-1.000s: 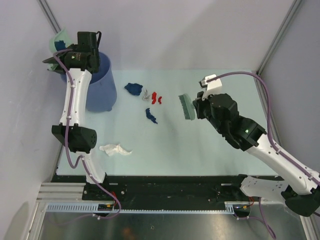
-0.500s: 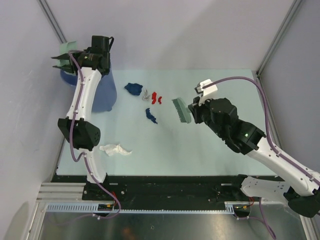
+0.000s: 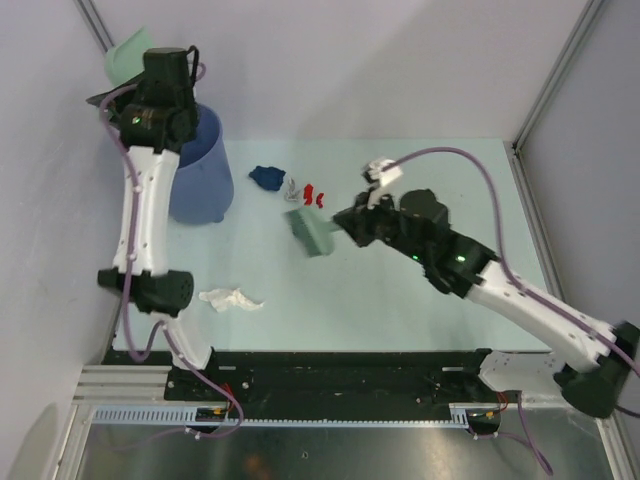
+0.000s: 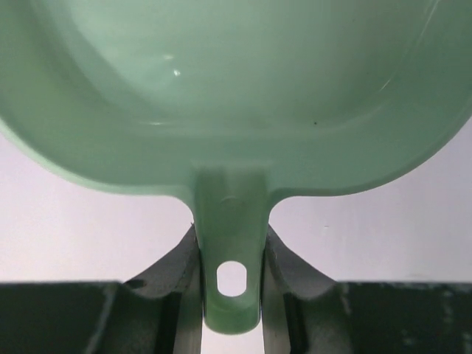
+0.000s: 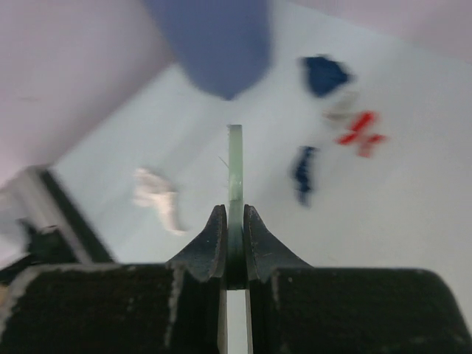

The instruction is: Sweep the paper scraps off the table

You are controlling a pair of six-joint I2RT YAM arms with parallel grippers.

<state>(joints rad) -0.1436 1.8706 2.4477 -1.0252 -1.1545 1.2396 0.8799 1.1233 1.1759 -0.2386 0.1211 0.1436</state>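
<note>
Paper scraps lie on the pale table [image 3: 400,300]: a dark blue wad [image 3: 267,177], a grey one [image 3: 291,190], a red one [image 3: 314,194] and a white one [image 3: 230,298]. The right wrist view shows two dark blue wads [image 5: 324,74] [image 5: 304,173], the red [image 5: 361,133], the grey [image 5: 341,112] and the white [image 5: 158,195]. My right gripper [image 3: 345,224] [image 5: 234,221] is shut on the mint-green brush [image 3: 310,232] [image 5: 234,158], just below the red and grey wads. My left gripper [image 3: 150,80] [image 4: 230,251] is shut on the handle of the mint-green dustpan [image 3: 125,55] [image 4: 236,88], raised at the far left.
A blue bucket [image 3: 200,165] [image 5: 214,40] stands at the table's far left, under the raised dustpan. White walls and metal rails [image 3: 555,85] close in the table. The left arm [image 3: 140,220] rises along the left edge.
My right arm has swung the brush left across the table, up to the cluster of scraps. My left arm has shifted the dustpan about above the bucket.
</note>
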